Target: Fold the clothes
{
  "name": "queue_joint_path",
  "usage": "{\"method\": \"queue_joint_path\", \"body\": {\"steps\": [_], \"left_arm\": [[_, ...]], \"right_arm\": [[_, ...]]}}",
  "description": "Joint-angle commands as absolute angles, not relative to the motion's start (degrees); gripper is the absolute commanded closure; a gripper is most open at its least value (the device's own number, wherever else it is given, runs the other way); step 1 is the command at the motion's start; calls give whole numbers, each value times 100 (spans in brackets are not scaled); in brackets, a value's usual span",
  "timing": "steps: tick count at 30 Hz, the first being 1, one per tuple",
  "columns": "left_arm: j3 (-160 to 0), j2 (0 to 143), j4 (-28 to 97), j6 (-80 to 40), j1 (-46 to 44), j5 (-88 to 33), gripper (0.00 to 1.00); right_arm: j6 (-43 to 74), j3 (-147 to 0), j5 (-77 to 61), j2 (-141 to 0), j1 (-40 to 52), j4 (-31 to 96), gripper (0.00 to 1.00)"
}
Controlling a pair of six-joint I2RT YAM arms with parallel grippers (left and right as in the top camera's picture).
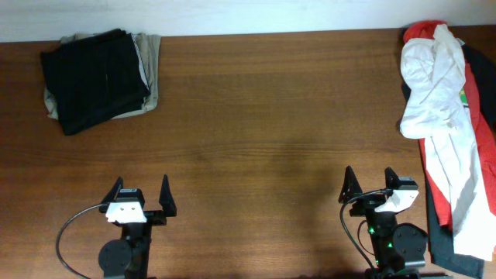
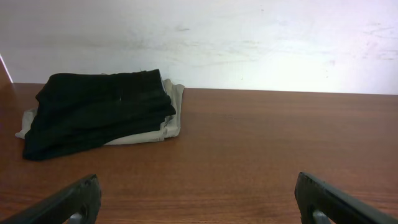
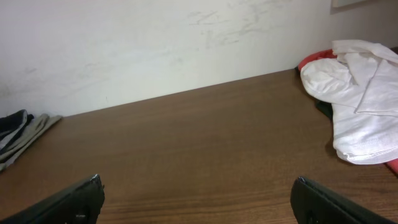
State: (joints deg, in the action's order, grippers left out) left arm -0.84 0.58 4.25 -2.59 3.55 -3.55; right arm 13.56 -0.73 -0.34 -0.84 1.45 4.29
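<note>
A crumpled white T-shirt (image 1: 442, 108) lies in a heap at the right edge of the table, on top of a red shirt (image 1: 480, 116). It also shows at the right of the right wrist view (image 3: 360, 106). My left gripper (image 1: 140, 198) is open and empty near the front left, far from the heap; its fingers (image 2: 198, 194) frame bare table. My right gripper (image 1: 370, 184) is open and empty near the front right, to the left of the heap's lower end; its fingers (image 3: 198, 193) frame bare table.
A folded black piece (image 1: 93, 68) lies on a folded khaki piece (image 1: 149, 66) at the back left, also in the left wrist view (image 2: 99, 112). A dark garment (image 1: 442, 248) lies under the heap at the front right. A white wall (image 2: 249, 43) runs behind the brown table (image 1: 263, 132).
</note>
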Motion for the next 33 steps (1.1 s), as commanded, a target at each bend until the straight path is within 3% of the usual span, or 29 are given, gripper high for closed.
{"method": "queue_joint_path", "body": {"steps": [1, 5, 9, 13, 18, 23, 28, 33], "left_arm": [[-49, 30, 434, -165, 381, -318, 1], [-49, 30, 434, -167, 381, -318, 1], [-49, 30, 434, -167, 381, -318, 1], [-49, 32, 436, -167, 381, -318, 1], [-49, 32, 436, -167, 381, -318, 1], [-49, 30, 434, -167, 381, -318, 1], [-49, 32, 436, -167, 381, -318, 1], [-49, 30, 434, -167, 381, -318, 1]], "right_arm": [[1400, -32, -86, -19, 110, 447, 1], [1833, -32, -462, -19, 110, 154, 1], [4685, -32, -2329, -19, 110, -213, 1], [5260, -32, -2554, -19, 110, -204, 1], [4440, -49, -2604, -21, 110, -784, 2], [3555, -1009, -1914, -574, 110, -878, 2], [2095, -3015, -1437, -2939, 106, -292, 1], [1404, -5953, 449, -5865, 104, 1774, 1]]}}
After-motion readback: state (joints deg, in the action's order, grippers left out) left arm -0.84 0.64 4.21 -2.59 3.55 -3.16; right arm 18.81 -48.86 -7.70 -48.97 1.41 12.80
